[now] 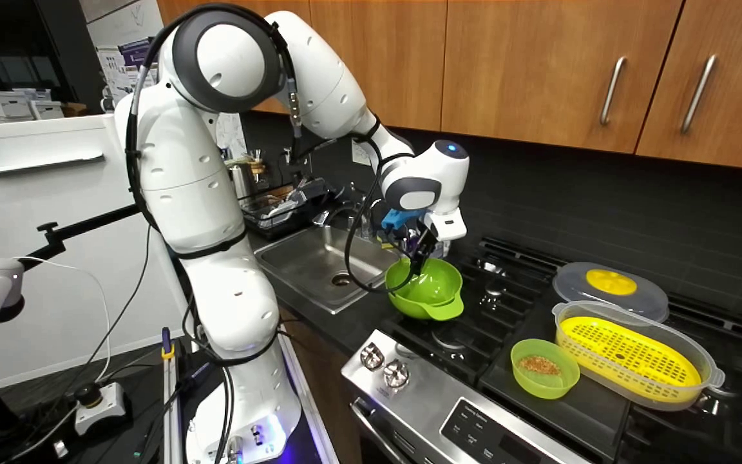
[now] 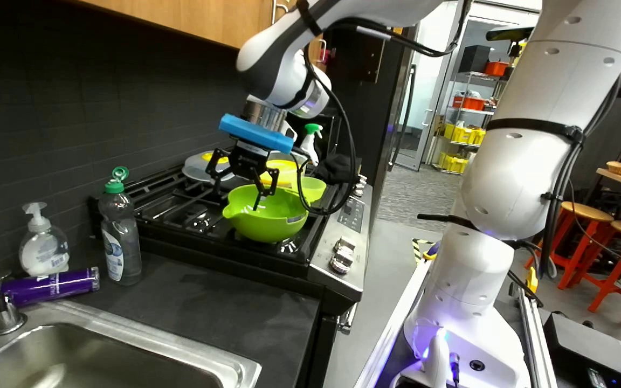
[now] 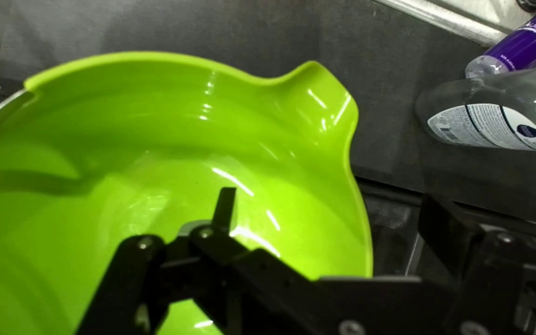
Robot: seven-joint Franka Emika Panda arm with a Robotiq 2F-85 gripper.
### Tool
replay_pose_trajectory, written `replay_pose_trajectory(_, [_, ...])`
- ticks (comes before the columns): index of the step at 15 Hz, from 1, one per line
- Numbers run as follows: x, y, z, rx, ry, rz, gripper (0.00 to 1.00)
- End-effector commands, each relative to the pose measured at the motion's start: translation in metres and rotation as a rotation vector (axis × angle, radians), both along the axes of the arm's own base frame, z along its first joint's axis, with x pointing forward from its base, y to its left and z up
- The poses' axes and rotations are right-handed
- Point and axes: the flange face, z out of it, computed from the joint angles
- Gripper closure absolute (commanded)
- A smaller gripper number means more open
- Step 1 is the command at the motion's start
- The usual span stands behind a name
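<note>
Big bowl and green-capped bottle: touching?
Apart. An exterior view shows part of the stove between the big bowl and the green-capped bottle; the wrist view shows dark counter between spout and bottle.

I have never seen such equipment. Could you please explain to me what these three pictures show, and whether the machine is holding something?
The machine is one white robot arm with a black, two-fingered gripper at its end. Two pictures look at it from outside; the close one is taken from its wrist.

A large green bowl rests on the stove. Also there stand a small green bowl with brown bits in it and, beside it, a clear oval container with a yellow perforated tray inside.

Nothing is held: the gripper is open, one finger over the large bowl's inside, the other beyond its rim.
</note>
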Motion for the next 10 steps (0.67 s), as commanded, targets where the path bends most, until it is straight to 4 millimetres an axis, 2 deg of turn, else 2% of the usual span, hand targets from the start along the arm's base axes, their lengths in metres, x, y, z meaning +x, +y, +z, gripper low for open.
replay_pose_trajectory(1, [-0.0009, -0.001, -0.0019, 0.004, 0.016, -0.005, 0.0])
replay_pose_trajectory(7, [0.0001, -0.0009, -0.0081, 0.004, 0.036, -0.001, 0.0])
replay_pose_trajectory(8, [0.0001, -0.0009, -0.0092, 0.004, 0.04, -0.001, 0.25])
replay_pose_trajectory(9, [0.0001, -0.0009, -0.0104, 0.005, 0.043, -0.001, 0.26])
replay_pose_trajectory(10, [0.0, -0.0008, -0.0116, 0.005, 0.046, 0.0, 0.32])
